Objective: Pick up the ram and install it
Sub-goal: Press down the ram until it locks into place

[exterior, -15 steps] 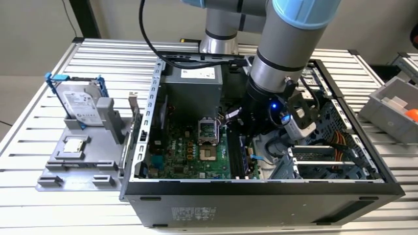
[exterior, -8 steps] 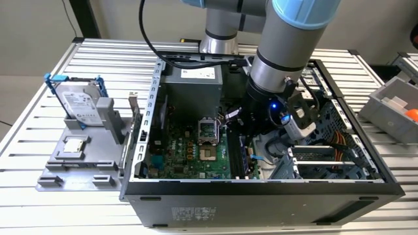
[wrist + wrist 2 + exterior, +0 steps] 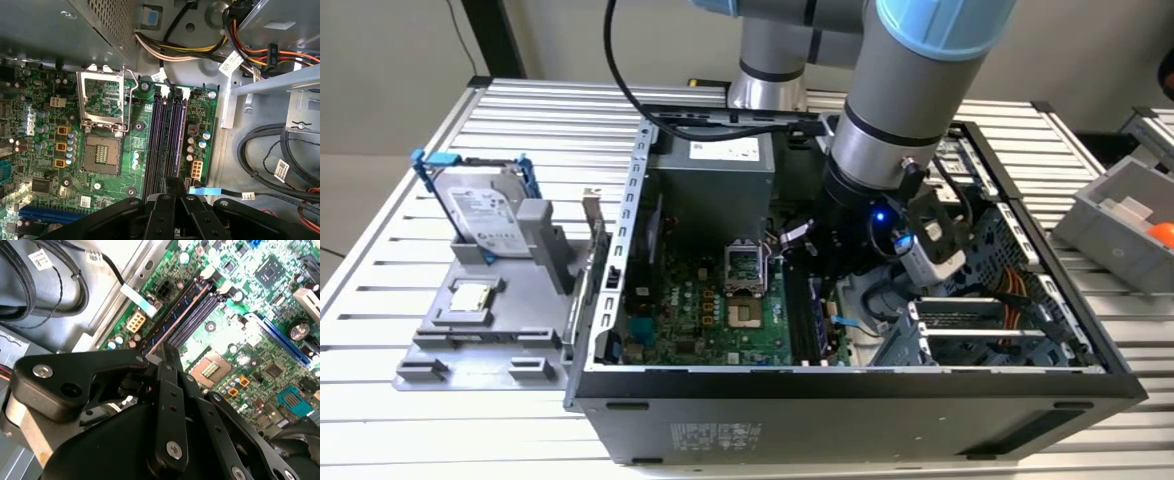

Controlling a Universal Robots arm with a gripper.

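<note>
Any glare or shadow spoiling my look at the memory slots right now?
Second wrist view: bright glare washes out the motherboard beside the memory slots; the gripper is dark in the foreground. First wrist view: even light, slots clear. Exterior view: arm shades the slots.

Exterior view: high, in front of open computer case (image 3: pixel 854 385), looks down at whole table (image 3: pixel 400 420). Both wrist views: ride on arm, close above motherboard (image 3: pixel 45 125), share memory slots (image 3: pixel 192 315) and processor socket (image 3: pixel 102 157).
</note>
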